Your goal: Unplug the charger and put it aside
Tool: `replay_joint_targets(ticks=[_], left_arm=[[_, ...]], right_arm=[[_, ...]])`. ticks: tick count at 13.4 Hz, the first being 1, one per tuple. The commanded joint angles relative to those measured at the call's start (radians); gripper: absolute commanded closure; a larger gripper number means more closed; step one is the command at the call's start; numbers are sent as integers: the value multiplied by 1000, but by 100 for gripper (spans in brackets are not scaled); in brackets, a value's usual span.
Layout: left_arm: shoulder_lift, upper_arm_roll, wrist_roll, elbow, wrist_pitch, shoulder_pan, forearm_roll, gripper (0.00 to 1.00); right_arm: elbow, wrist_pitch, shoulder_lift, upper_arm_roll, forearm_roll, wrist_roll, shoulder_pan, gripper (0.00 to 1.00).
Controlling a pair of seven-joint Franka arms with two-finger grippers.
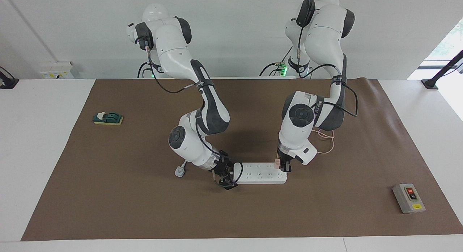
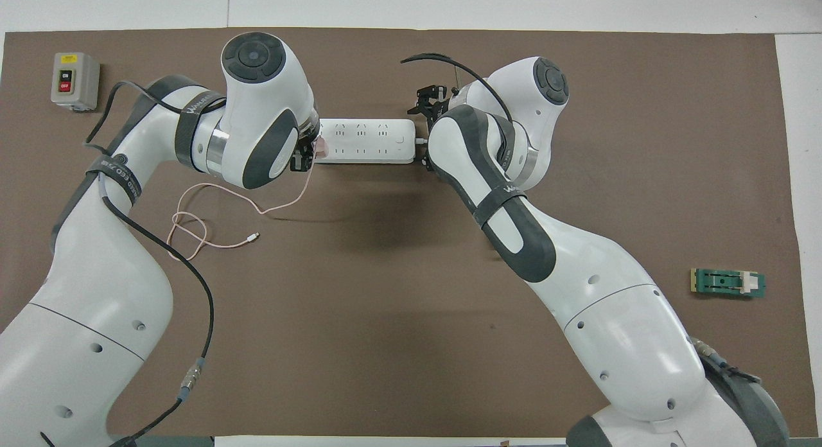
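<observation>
The charger sits plugged into the power strip at mid-bench, at its end toward the left arm. The left end effector is clamped on the charger. The right end effector is open at the strip's other end.
</observation>
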Motion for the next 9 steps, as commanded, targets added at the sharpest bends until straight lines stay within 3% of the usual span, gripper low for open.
replay_joint_targets(ticks=[1,9], left_arm=[[-11,17,6,-17,9,1,39,100],[-16,17,27,-16,6,6,37,100]], right_arm=[[47,-22,14,5,17,34,7,0],[48,-17,23,5,20,40,22,0]])
